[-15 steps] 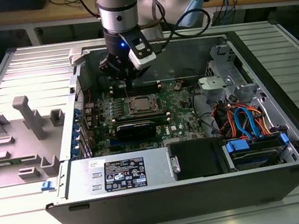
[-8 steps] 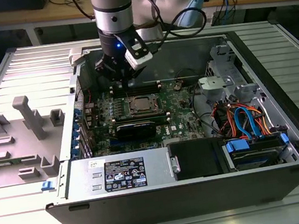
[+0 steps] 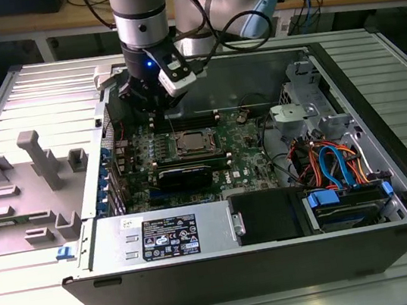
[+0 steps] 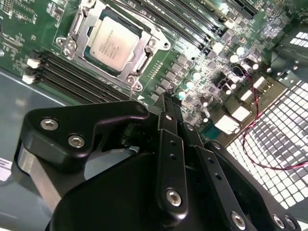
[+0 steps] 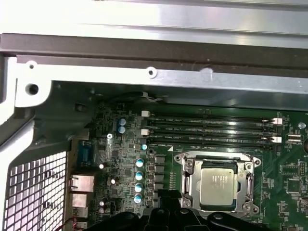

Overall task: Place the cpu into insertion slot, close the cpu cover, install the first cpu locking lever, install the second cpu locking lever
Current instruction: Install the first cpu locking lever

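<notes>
The cpu (image 3: 194, 143) lies flat in the insertion slot (image 3: 174, 136) on the green board inside the open computer case. In both wrist views its silver top (image 4: 113, 41) (image 5: 217, 185) shows through the cut-out of the cpu cover (image 4: 139, 53) (image 5: 188, 168), which lies down around it. My gripper (image 3: 153, 115) hangs just above the board, beside the slot toward the exterior view's left and a little farther back. Its black fingers (image 4: 169, 120) stand together, shut, with nothing between them. The locking levers lie down along the slot's sides.
Long black memory slots (image 5: 211, 130) run along the socket. A black graphics card (image 3: 184, 175) lies in front of it. The power supply (image 3: 162, 237), drive bay and coloured cables (image 3: 336, 165) fill the case front and right. A grey fixture tray (image 3: 25, 187) sits outside on the left.
</notes>
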Motion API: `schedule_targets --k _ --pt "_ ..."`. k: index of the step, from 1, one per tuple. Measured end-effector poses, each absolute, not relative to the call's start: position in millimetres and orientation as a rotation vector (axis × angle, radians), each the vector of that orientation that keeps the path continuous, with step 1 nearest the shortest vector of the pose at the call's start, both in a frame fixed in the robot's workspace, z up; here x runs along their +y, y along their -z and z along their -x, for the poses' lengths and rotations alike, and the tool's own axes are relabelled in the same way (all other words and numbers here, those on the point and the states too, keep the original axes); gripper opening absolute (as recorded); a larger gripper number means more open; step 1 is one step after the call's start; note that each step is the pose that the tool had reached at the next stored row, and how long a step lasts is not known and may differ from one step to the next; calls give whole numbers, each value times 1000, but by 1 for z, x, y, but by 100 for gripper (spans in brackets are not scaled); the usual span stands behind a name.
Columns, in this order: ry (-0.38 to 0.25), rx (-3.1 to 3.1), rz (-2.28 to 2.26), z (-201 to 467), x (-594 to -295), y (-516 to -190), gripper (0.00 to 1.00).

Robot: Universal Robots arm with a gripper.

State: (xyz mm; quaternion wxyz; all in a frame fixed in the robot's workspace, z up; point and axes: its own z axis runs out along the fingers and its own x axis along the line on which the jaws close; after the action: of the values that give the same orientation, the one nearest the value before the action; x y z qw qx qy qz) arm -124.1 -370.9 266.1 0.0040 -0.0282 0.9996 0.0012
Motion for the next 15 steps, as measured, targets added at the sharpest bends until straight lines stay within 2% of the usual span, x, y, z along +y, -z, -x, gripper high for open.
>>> schedule_targets --k 13,15 --pt "-6 3131 132 125 -345 -263 11" --pt "41 3131 147 97 -341 -257 11"
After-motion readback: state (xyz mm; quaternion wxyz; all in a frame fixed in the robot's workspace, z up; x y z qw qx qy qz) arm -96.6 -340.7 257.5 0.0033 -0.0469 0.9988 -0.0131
